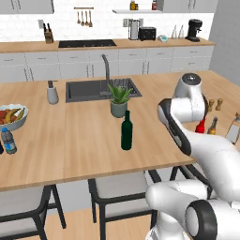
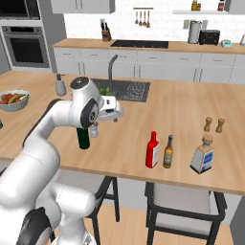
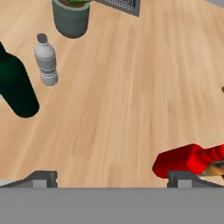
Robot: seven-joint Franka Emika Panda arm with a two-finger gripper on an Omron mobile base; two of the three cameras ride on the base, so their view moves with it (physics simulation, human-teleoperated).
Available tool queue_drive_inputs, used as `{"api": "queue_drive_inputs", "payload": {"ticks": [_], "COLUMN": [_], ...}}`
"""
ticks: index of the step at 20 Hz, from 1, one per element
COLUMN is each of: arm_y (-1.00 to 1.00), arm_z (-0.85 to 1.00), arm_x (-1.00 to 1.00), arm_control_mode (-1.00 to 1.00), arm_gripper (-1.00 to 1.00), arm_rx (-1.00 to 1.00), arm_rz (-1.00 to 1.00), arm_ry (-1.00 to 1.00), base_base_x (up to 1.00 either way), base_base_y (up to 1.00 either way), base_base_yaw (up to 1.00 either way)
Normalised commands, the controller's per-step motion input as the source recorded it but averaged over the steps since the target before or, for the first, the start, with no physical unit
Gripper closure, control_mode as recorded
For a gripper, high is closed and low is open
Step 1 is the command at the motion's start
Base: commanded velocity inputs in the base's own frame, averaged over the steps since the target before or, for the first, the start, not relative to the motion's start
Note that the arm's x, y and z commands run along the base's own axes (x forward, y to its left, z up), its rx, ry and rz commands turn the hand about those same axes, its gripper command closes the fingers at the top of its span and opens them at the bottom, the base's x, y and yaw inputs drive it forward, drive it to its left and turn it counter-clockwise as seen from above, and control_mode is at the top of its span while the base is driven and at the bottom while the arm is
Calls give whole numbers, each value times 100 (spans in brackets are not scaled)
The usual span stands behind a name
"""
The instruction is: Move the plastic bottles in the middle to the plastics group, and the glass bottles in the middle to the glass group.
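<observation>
Nearest the hand camera, the fingers point(image 3: 112, 178) are spread wide with nothing between them, hanging over bare worktop point(image 3: 127, 87). From the right base view the white arm rises, bends at the elbow and reaches forward, its hand held level above the worktop. A red bottle point(image 2: 152, 150) stands at the near edge just left of a slim brown bottle point(image 2: 168, 151), with a flat pale bottle point(image 2: 203, 154) further right. Left of them, the tall green bottle point(image 1: 126, 131) stands near a potted plant point(image 1: 119, 99). A small clear bottle point(image 3: 46, 59) sits beside the green one. The arm partly hides the green bottle in the right base view. Far left, a blue-labelled bottle point(image 1: 8, 140) stands by the fruit bowl point(image 1: 11, 116).
</observation>
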Motion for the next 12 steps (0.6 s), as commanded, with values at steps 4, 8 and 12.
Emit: {"api": "queue_drive_inputs", "payload": {"ticks": [4,8,12], "arm_y": [100,100,100], "arm_z": [9,4,0], "arm_x": [-24,-18,-20], "arm_control_mode": [-100,-100,-100], "arm_gripper": [-100,-100,-100], "arm_rx": [-7,0,0], "arm_rz": [15,8,6], "arm_ry": [-6,-9,0], "base_base_x": [0,0,0], "base_base_y": [0,0,0], "base_base_yaw": [0,0,0]}}
